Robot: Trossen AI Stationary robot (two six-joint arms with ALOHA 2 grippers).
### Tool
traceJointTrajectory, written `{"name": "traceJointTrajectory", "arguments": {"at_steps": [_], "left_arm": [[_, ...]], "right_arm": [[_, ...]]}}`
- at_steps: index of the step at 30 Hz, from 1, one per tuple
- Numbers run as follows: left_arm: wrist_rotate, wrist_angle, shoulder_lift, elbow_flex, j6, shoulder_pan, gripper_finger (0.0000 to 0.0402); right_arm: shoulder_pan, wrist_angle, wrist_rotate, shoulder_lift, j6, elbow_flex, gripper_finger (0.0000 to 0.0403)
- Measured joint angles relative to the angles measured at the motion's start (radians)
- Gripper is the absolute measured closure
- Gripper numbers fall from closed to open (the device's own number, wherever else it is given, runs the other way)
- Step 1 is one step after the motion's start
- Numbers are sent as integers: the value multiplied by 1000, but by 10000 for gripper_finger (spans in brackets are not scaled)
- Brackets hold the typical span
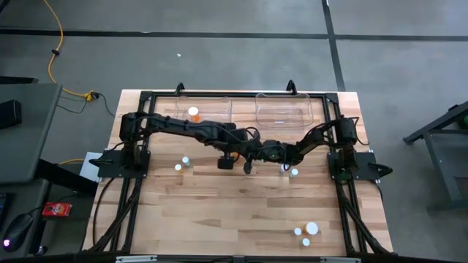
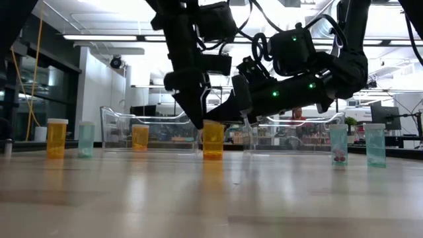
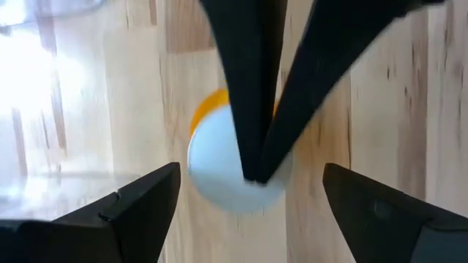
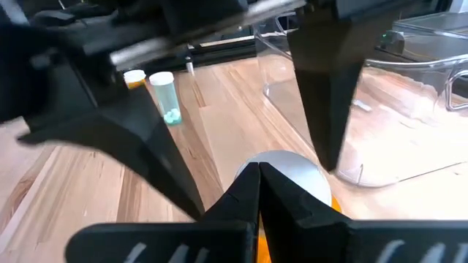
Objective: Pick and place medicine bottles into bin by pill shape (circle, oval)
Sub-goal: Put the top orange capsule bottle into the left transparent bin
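Orange bottle (image 2: 213,140) mid-table; left end effector (image 3: 248,212) open over it, closed right end effector (image 4: 257,172) touching cap.

Two dark, matte-black arms here, built of chunky jointed segments, each rising from a black plate base with flanges. Black cables loop loosely along the left arm (image 1: 183,128) and curl round the wrist of the right arm (image 1: 314,139). Small green indicator lights dot the right arm's casing in the low view. The left gripper (image 3: 248,212) has flat, wedge-shaped black fingers (image 3: 131,212) at seven and five o'clock of its wrist picture. The right gripper (image 4: 258,183) has narrow black fingers tapering to blunt points
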Motion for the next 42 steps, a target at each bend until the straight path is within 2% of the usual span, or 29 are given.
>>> {"name": "traceJointTrajectory", "arguments": {"at_steps": [6,17,23,27,30,33,36,40,42], "left_arm": [[-8,-102,-31,24,-29,-5,76],[-6,-81,-92,-26,-79,-9,76],[-9,31,-95,-161,-90,-8,79],[-47,158,-151,-277,-106,-14,98],[-102,231,-203,-332,-111,-18,129],[-137,272,-242,-350,-112,-26,178],[-143,296,-264,-349,-98,-45,244],[-142,293,-272,-348,-83,-66,354],[-141,288,-267,-349,-85,-67,388]], "right_arm": [[3,2,-2,0,-4,0,403],[3,14,-10,1,-6,-2,403],[3,14,-10,1,-7,-2,403],[3,14,-9,1,-7,-2,403],[3,13,-9,1,-7,-2,403],[3,14,-9,1,-7,-2,403],[3,16,-9,1,-7,-2,403],[3,16,-9,1,-7,-2,403],[3,16,-9,1,-7,-2,403]]}}
